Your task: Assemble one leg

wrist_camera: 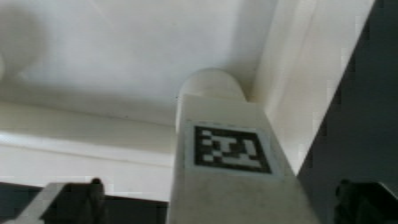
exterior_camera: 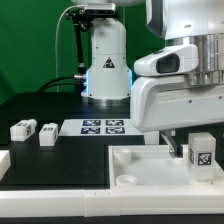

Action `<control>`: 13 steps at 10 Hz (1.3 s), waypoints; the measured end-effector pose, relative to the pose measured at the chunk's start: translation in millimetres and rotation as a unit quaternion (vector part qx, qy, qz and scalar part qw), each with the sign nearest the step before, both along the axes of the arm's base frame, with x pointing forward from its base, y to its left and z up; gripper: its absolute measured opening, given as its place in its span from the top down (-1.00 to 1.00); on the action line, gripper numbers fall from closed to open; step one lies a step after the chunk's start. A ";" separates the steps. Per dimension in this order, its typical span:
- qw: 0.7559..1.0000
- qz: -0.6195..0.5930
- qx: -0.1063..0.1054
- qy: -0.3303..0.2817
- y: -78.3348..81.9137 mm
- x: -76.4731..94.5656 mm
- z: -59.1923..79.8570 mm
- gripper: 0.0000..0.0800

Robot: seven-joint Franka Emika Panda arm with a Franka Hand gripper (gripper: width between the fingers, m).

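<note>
One leg (exterior_camera: 202, 156), a small white block with a black-and-white tag, stands upright on the large white tray (exterior_camera: 150, 168) near its corner at the exterior view's right. My gripper (exterior_camera: 199, 139) hangs right above it. In the wrist view the leg (wrist_camera: 231, 140) rises between my gripper's (wrist_camera: 217, 206) dark fingers (wrist_camera: 71, 203), with a gap on each side, so the jaws are open around it. The tray's raised rim (wrist_camera: 285, 60) runs beside the leg. Two more legs (exterior_camera: 22, 129) (exterior_camera: 47, 133) lie on the black table at the exterior view's left.
The marker board (exterior_camera: 103, 126) lies flat on the table in front of the robot base (exterior_camera: 105, 70). A white raised block (exterior_camera: 5, 165) sits at the exterior view's left edge. The tray has a round hole (exterior_camera: 127, 180) near its front corner.
</note>
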State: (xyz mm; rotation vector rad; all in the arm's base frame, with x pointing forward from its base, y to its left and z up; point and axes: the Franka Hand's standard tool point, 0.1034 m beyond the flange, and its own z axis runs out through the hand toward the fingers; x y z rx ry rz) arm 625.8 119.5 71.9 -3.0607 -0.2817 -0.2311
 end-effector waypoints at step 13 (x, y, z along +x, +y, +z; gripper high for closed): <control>0.850 -0.520 0.074 0.036 -3.6 -2.5 -1.9 0.27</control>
